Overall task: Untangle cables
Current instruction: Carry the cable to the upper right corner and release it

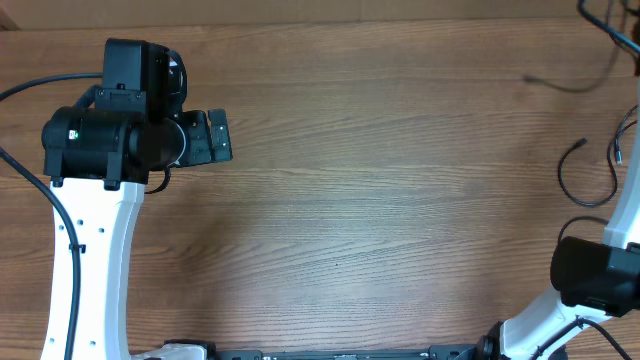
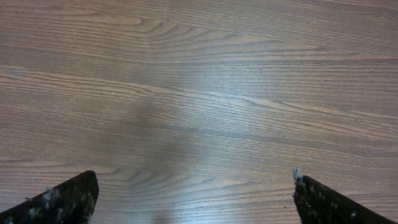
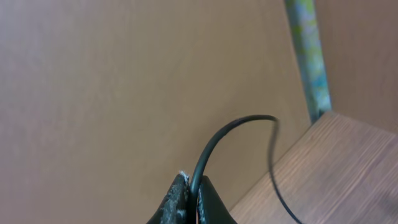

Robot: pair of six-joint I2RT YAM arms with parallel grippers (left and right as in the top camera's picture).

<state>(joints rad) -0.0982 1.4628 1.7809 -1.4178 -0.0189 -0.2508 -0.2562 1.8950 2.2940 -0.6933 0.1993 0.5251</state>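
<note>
One cable (image 3: 249, 117) pinched between right gripper (image 3: 193, 186) fingers, arcing upward.

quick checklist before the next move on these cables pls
1. right gripper shut on a cable: ok
2. left gripper open, nothing between its fingers: ok
3. held cable free of the others: cannot tell, the wrist view shows one strand only
4. loose loop lying on the table: ok
5. all cables inside the overhead view: not ok, some run off the right edge
6. left gripper close to the cables: not ok, it is over the table's left side, they lie at the right
</note>
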